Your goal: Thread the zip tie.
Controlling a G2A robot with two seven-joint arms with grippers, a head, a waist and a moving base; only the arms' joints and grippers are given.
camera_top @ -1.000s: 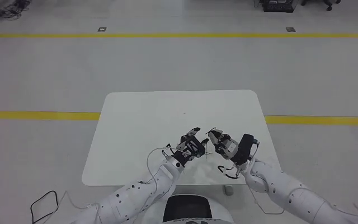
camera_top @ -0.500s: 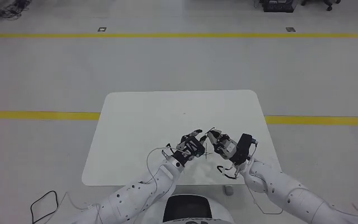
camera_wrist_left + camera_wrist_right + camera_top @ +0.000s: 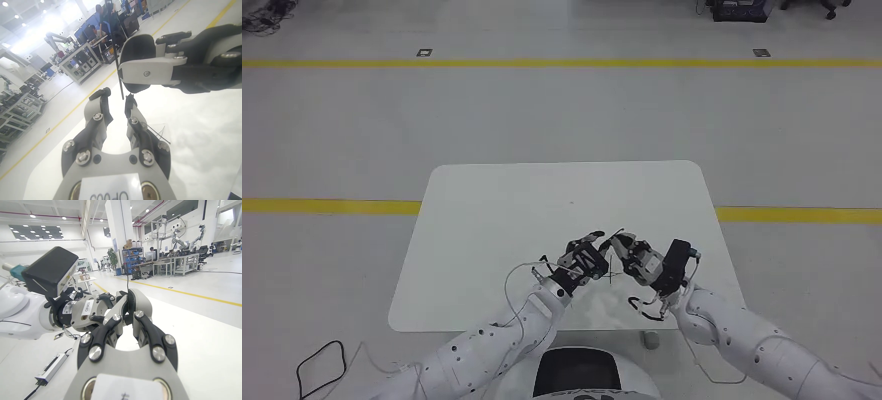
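A thin black zip tie (image 3: 115, 56) stands upright, pinched near its lower end by my right gripper (image 3: 121, 72), which is shut on it. In the right wrist view the tie (image 3: 128, 283) rises from between the shut fingers of the right gripper (image 3: 128, 303). My left gripper (image 3: 116, 96) is open just under it, and the tie's free tip hangs between its two fingertips without touching either. From above, the left gripper (image 3: 592, 244) and the right gripper (image 3: 622, 241) face each other closely over the white table's (image 3: 482, 220) front middle, with the tie (image 3: 611, 268) between them.
A thin dark strand (image 3: 159, 135) lies on the table under the grippers. The table's front edge (image 3: 492, 328) is close behind both wrists. A silver box with a cable (image 3: 51, 366) rests on the floor beside the table. Wide bare tabletop lies to the far side.
The right gripper with the tie has shifted slightly toward the left gripper. The left gripper has hardly moved.
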